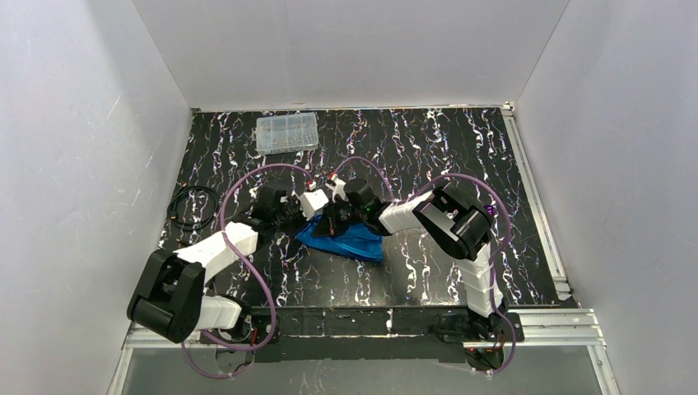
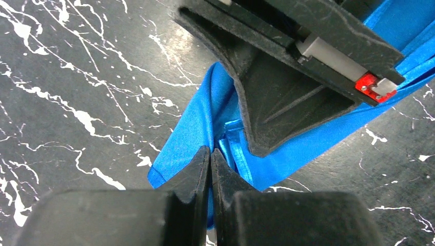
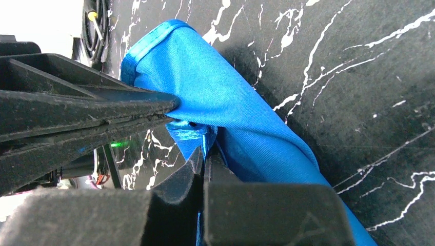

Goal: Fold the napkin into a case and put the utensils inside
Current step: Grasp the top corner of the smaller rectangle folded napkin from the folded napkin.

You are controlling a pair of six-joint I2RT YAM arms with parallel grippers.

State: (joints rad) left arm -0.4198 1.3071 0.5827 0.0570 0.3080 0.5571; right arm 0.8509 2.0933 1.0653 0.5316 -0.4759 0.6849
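Top external view: napkin (image 1: 346, 239) is found near the middle of the table (image 1: 428, 156), just ahead of the two arms. It lies as a rumpled blue wedge, wider toward the right, neither flat nor square. Left gripper (image 1: 306, 211) and right gripper (image 1: 333, 220) are set tip to tip over its left end.

Left wrist view: left fingers (image 2: 197, 169) are seen clenched, with a pleat of blue cloth caught at their tips. Right wrist view: right fingers (image 3: 190, 169) are likewise pressed together on a hemmed fold. The cloth is pinched by both grippers, close beside each other, and held a little above the table there.

Progress, as judged: folding is only under way. No narrow pouch with a slanted flap has been formed, and the layers are doubled over loosely with edges not lined up. The case is therefore counted as not made, and loading of the utensils as not begun. Utensils cannot be made out. Small bits are seen inside the clear box (image 1: 286, 132) at the back of the table, a little left of centre, too small to be named.

Materials:
- Cloth is thin, smooth and faintly glossy, with a stitched hem, and it creases softly.
- Table surface is hard and black, veined white like marble.
- Fingers are matte black and wedge-shaped.
- Box is rigid, clear and divided.
- A coil of black cable (image 1: 191, 206) is noted at the left edge.
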